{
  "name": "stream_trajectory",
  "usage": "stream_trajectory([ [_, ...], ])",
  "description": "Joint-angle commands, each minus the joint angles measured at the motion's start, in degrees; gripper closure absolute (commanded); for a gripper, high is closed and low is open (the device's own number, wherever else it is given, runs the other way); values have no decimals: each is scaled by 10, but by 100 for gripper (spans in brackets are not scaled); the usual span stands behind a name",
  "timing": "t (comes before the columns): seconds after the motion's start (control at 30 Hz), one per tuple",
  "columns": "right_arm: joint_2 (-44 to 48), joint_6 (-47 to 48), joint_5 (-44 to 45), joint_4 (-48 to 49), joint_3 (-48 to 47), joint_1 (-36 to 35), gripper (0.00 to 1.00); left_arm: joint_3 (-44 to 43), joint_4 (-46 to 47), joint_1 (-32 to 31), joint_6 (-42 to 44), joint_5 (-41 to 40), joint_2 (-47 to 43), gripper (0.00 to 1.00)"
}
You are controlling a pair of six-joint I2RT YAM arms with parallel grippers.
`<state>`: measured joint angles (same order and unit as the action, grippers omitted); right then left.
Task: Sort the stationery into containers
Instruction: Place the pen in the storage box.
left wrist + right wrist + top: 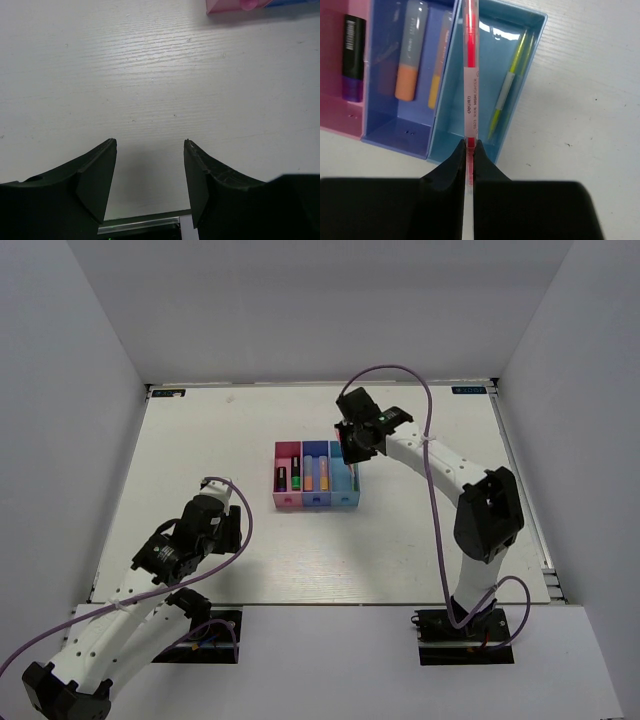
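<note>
Nearest the arm bases, the left gripper (150, 142) hangs low over the white desk (150, 75). Its jaws are spread apart with nothing between them, only bare wood-grain surface. A corner of the pink bin (225, 6) shows at the far edge of the left wrist view.

Further out, near the middle of the desk, three small bins stand joined in a row: pink (287, 502) on the left, the blue-violet bin (316, 502) in the middle and the cyan bin (343, 500) on the right. In the pink one lie two dark markers side by side, a dark purple marker (353, 55) and a green-banded marker (296, 478). The blue-violet one holds two stubby highlighters with orange bodies and pale grey-white caps (410, 55), lying lengthwise next to each other. On the floor of the cyan one lies a thin yellow-green stick (509, 85), slightly slanted, with a pale band at its middle.

At the far end of the bins, the right gripper (470, 145) has its jaws clenched on a thin pink highlighter pen (469, 75). The pen is slim, with a translucent red-pink barrel and a white printed label. It juts straight out from the jaws and is over the cyan bin.
</note>
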<state>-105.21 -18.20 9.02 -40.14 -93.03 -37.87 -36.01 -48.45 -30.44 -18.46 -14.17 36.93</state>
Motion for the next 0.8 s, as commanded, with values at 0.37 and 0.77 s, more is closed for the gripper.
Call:
stream_trajectory([
  [0.37, -68, -23, 2, -18, -46, 4, 93, 3, 4, 3, 4, -2, 1, 33],
  [0.77, -32, -4, -37, 4, -10, 4, 52, 3, 4, 4, 6, 2, 4, 33],
])
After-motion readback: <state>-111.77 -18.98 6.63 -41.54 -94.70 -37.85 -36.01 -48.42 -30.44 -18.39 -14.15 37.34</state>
